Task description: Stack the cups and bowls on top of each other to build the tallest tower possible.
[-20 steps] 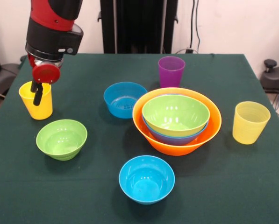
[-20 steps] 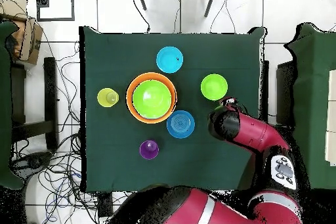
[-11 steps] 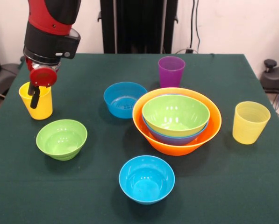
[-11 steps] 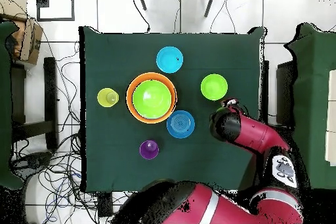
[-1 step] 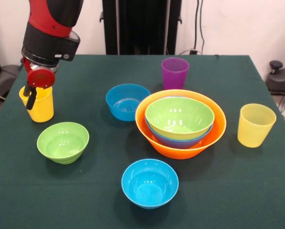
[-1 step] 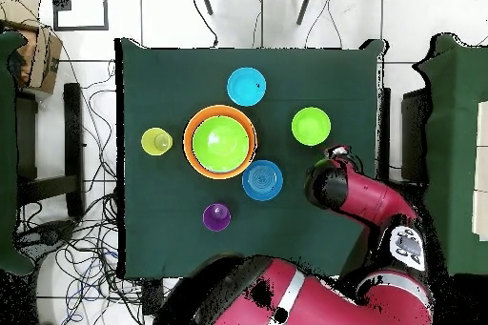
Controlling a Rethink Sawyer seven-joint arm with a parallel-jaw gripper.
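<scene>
Nearest you in the front view sits a small blue bowl [image 5: 150, 183], upright and with nothing in it. A little farther back and to the left is the small green bowl [image 5: 63, 141], also holding nothing. To the right of centre stands the tower [image 5: 180, 123]: the orange bowl [image 5: 156, 138] is its base, a large blue bowl [image 5: 173, 139] is nested inside that, and the medium green bowl [image 5: 179, 117] sits in the blue one, its hollow bare. Well to the right, apart from the tower, you have the ribbed pale yellow cup [image 5: 255, 125], upright.

Farther back, the second small blue bowl [image 5: 127, 101] rests just beside the orange bowl's left rim, with nothing inside it. At the far left the opaque yellow cup [image 5: 38, 105] stands upright on the green table [image 5: 99, 191], and the gripper [image 5: 29, 98] hangs right at that cup: one dark finger [image 5: 31, 99] crosses in front of the cup's near wall by the rim. You cannot tell from either view how far apart the fingers stand or whether they grasp the cup; from overhead the arm [image 6: 357, 197] covers it. Farthest back, behind the tower, the purple cup [image 5: 174, 72] stands upright.

No label or writing can be read on any bowl or cup.
</scene>
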